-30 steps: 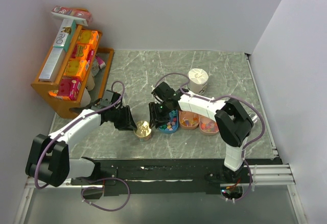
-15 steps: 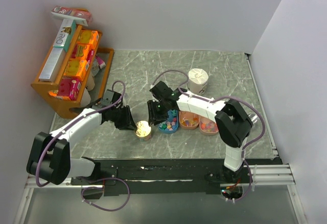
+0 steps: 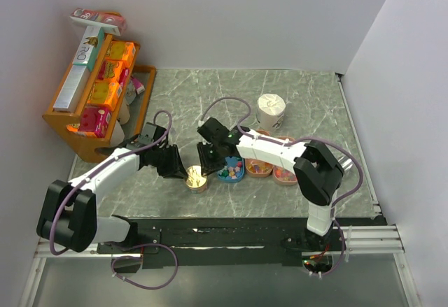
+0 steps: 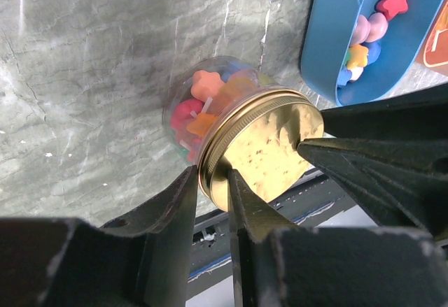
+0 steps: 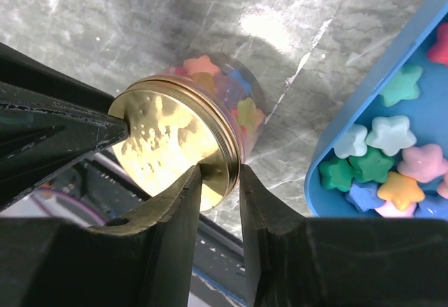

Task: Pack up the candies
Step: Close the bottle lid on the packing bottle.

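A small clear jar (image 3: 195, 180) with a gold lid (image 4: 262, 146) stands near the table's front edge. It holds mixed star-like candies (image 4: 210, 104), also seen in the right wrist view (image 5: 224, 87). My left gripper (image 3: 178, 168) is shut on the lid's rim from the left (image 4: 213, 188). My right gripper (image 3: 208, 161) is shut on the opposite side of the rim (image 5: 218, 181). More loose candies (image 5: 381, 160) lie in a blue tray (image 3: 230, 172) just right of the jar.
Two orange trays (image 3: 259, 166) (image 3: 285, 174) with more sweets sit right of the blue one. A white paper cup (image 3: 271, 110) stands behind them. A wooden shelf (image 3: 66, 122) with orange boxes and cartons is at the far left.
My right gripper has shifted slightly at the jar and now grips the lid's rim. My left gripper has stayed at the jar.
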